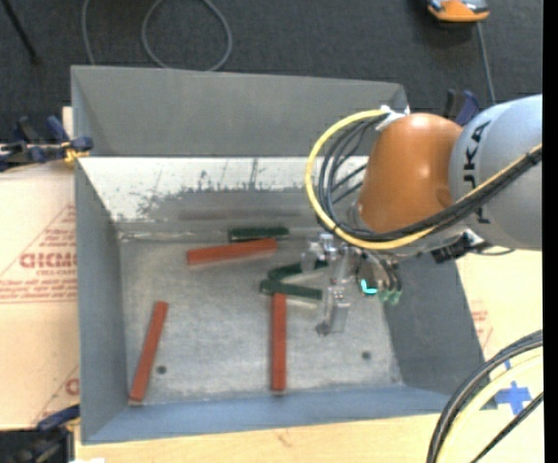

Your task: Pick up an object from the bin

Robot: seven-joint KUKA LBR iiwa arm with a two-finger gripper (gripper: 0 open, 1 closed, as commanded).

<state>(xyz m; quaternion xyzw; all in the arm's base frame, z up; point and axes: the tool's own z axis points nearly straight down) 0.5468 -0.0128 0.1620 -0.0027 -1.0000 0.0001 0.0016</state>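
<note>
The gripper [329,314] is hanging low over the right-middle of the grey metal bin [100,278]. From where I am standing, its metal tip is blending into what lies beneath, so I cannot tell how wide it is standing or whether anything is in it.

Just to its left, a short dark green flat bar [285,278] is lying aslant on the floor, its right end reaching in under the gripper. Near it, a long red-brown stick [278,340] is pointing toward the front wall. Farther back, a second red-brown stick [232,252] and another dark green bar [257,231] are lying side by side, and a third red-brown stick [148,350] is resting well apart at the left.

The near green bar is looking stiff, light and smooth to me. Taken by an end, I think it is likely to swing or slip, so a hold across its narrow width near the middle seems best.
</note>
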